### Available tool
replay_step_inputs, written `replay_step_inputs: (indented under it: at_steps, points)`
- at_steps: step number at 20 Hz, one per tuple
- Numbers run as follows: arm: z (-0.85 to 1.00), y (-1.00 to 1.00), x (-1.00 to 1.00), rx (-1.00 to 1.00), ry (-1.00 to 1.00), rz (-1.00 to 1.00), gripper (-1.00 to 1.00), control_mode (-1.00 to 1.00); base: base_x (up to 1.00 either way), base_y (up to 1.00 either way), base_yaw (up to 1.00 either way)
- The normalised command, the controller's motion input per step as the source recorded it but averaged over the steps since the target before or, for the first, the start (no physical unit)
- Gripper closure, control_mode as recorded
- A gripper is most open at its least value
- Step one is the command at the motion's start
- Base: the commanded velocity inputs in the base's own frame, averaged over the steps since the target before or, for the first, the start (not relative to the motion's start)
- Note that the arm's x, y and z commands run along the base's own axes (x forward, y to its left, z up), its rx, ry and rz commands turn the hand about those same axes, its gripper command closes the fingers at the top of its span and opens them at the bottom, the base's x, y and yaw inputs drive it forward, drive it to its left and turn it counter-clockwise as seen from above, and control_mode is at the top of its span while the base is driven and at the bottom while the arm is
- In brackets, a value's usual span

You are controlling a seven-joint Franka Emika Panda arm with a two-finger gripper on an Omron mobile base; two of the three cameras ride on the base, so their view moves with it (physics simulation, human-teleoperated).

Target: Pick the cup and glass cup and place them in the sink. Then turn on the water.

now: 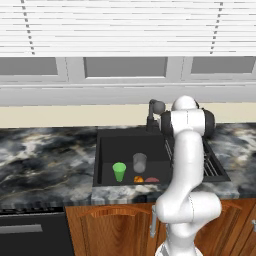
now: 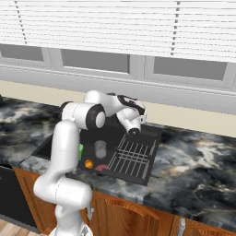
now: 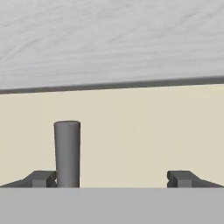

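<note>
The green cup [image 1: 119,171] and the grey glass cup [image 1: 139,162] stand upright, side by side and a little apart, inside the black sink [image 1: 106,145]. From the right base, the glass cup [image 2: 100,149] shows whole and the cup [image 2: 81,151] peeks out behind my arm. The dark faucet [image 1: 154,115] rises at the sink's back edge. No water is in view. My gripper [image 3: 112,178] is open and holds nothing. A grey upright post of the faucet [image 3: 67,153] stands just inside its left fingertip [image 3: 43,178], in front of the cream wall.
A small orange thing [image 1: 138,179] and a red thing [image 1: 152,179] lie on the sink floor near the cups. A wire dish rack [image 2: 134,157] sits right of the basin. Marble counter [image 1: 45,155] spreads on both sides, with windows and blinds behind.
</note>
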Motion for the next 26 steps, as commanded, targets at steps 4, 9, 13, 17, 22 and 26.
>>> replay_step_inputs:
  at_steps: [4,9,13,17,22,26]
  points:
    - [-0.11,0.0,0.13,0.0,0.0,0.0,-1.0,-1.0,0.0,0.0,0.0]
    - [-0.14,-0.07,0.01,0.0,0.0,-0.09,-1.0,-1.0,0.0,0.0,0.0]
    - [-0.12,-0.42,0.02,0.0,0.0,-0.13,-1.0,-1.0,0.0,0.0,0.0]
    - [-0.03,-0.71,0.03,0.01,0.0,-0.06,-1.0,-1.0,0.0,0.0,0.0]
    - [0.0,-0.85,0.06,0.03,0.0,-0.02,-1.0,-1.0,0.0,0.0,0.0]
    - [-0.03,-1.0,0.0,0.09,0.0,0.0,-1.0,-1.0,0.0,0.0,0.0]
